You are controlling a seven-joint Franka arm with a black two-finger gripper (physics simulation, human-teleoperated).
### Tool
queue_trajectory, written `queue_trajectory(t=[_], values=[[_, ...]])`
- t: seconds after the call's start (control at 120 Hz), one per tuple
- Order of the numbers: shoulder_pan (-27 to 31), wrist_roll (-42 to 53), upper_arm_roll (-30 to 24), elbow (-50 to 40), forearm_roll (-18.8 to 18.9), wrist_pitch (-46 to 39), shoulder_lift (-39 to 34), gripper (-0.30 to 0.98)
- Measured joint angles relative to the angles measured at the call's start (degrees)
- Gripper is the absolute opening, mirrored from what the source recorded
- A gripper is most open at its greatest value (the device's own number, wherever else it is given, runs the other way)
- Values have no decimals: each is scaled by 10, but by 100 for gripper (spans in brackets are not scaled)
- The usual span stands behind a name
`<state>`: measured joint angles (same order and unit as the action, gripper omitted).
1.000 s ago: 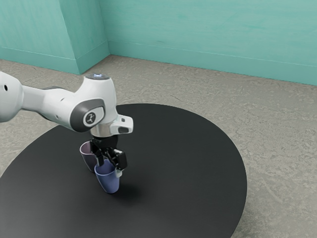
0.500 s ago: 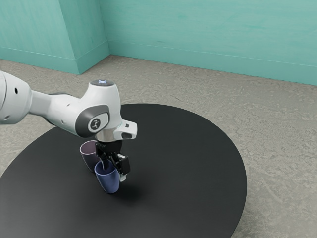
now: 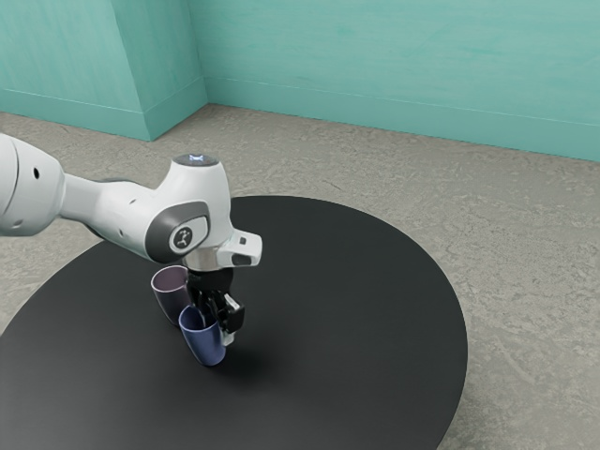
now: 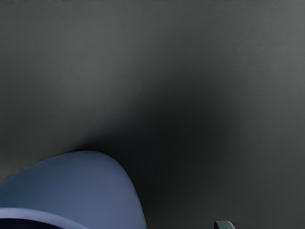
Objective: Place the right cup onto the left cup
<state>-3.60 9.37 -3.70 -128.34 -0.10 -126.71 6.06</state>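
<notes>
My gripper (image 3: 218, 324) is at the rim of the blue cup (image 3: 204, 349), one finger reaching down into its mouth and the other outside its wall. The fingers stand partly apart, and the inner tip is hidden by the cup. In the wrist view the blue cup (image 4: 90, 183) bulges in at the lower left, and a fingertip (image 4: 224, 224) shows at the bottom edge with a gap between it and the cup. The mauve cup (image 3: 169, 292) stands upright close behind the blue one, partly covered by it and the hand.
Both cups stand on a round black table (image 3: 347, 309). Its curved edge runs along the exterior view's right, with grey floor (image 3: 525, 281) beyond and teal walls (image 3: 394, 56) behind.
My hand has shifted slightly toward the exterior view's right and down, and the fingers have drawn closer together around the blue cup's wall. Both cups have stayed put.
</notes>
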Motion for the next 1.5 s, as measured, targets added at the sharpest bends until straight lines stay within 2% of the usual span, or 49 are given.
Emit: queue_trajectory(t=[0.358,0.508,0.967,1.25,1.5], values=[[0,4,0,1,1,-4,2,1],[0,3,-1,1,2,-4,2,-5],[0,2,-4,1,4,14,-53,-9],[-6,-2,-2,67,4,87,-66,-10],[-5,-4,-1,76,5,134,-94,-10]])
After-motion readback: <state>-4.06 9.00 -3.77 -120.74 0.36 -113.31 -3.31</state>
